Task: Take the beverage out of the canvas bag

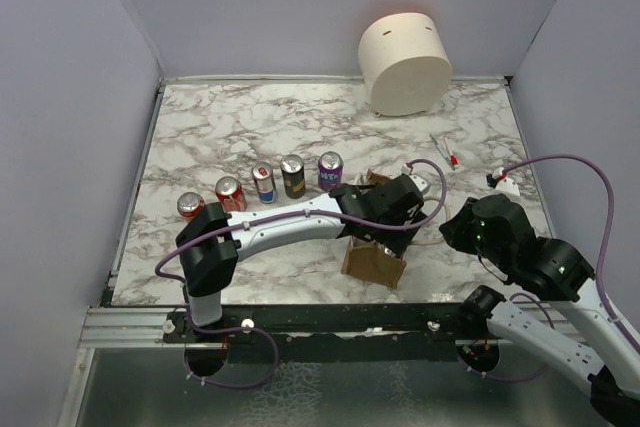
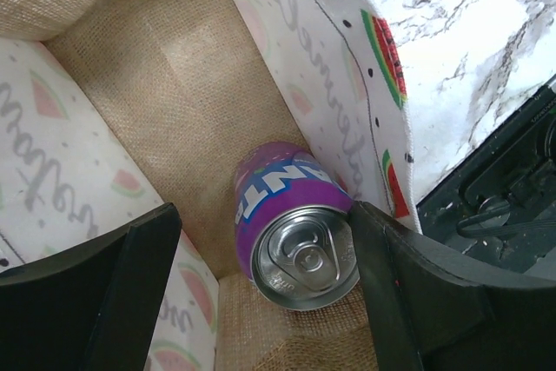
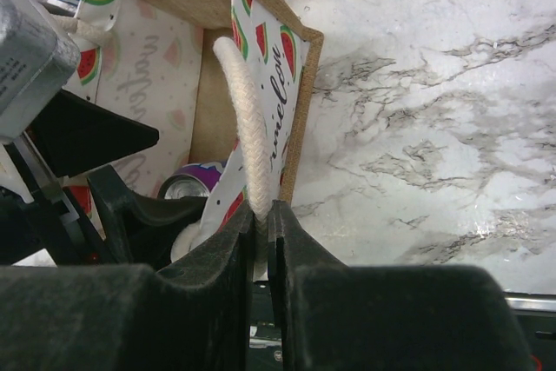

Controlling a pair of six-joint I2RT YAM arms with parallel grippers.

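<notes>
The canvas bag [image 1: 373, 262] stands near the table's front edge, tan burlap with a watermelon-print lining [image 2: 174, 84]. A purple beverage can [image 2: 295, 232] lies inside it at the bottom, top facing the camera. My left gripper [image 2: 265, 223] is open inside the bag, its fingers either side of the can, with the right finger at the rim and the left one apart. In the top view the left gripper [image 1: 385, 209] is over the bag's mouth. My right gripper [image 3: 263, 215] is shut on the bag's white rope handle [image 3: 248, 128], holding it up at the bag's right side [image 1: 455, 232]. The can also shows in the right wrist view [image 3: 193, 182].
Several cans stand in a row left of the bag, from a red one [image 1: 190, 205] to a purple one [image 1: 330, 169]. A large cream cylinder [image 1: 405, 62] sits at the back right. A pen [image 1: 440, 147] and a small white and red item [image 1: 505, 182] lie at the right.
</notes>
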